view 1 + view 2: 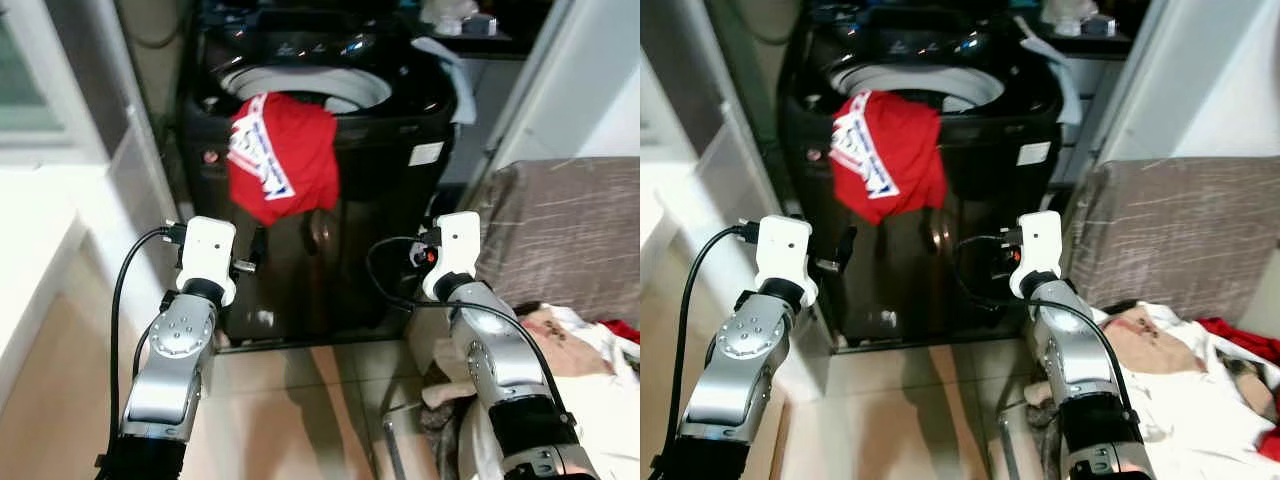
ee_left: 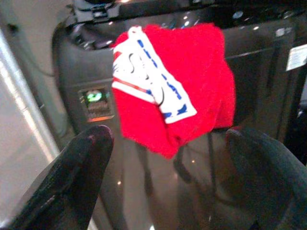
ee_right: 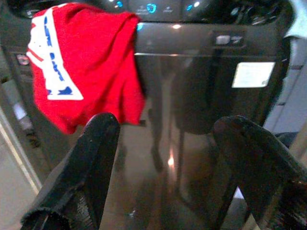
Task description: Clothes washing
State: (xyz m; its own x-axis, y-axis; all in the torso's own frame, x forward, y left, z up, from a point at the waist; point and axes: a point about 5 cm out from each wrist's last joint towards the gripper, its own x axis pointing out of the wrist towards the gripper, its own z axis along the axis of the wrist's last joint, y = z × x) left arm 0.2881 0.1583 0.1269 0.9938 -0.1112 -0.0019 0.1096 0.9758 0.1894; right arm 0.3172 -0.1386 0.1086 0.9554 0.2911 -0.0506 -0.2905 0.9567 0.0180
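A red shirt (image 1: pixel 283 157) with white-and-blue print; black washing machine (image 1: pixel 400 150).

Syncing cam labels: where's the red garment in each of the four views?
Left eye view: red garment hangs over the black washing machine front rim, upper centre.
Right eye view: same garment, upper left of centre.
Left wrist view: garment centred, beyond the open left end effector.
Right wrist view: garment beyond the open right end effector.
Shared landmark: white label on the washer front.
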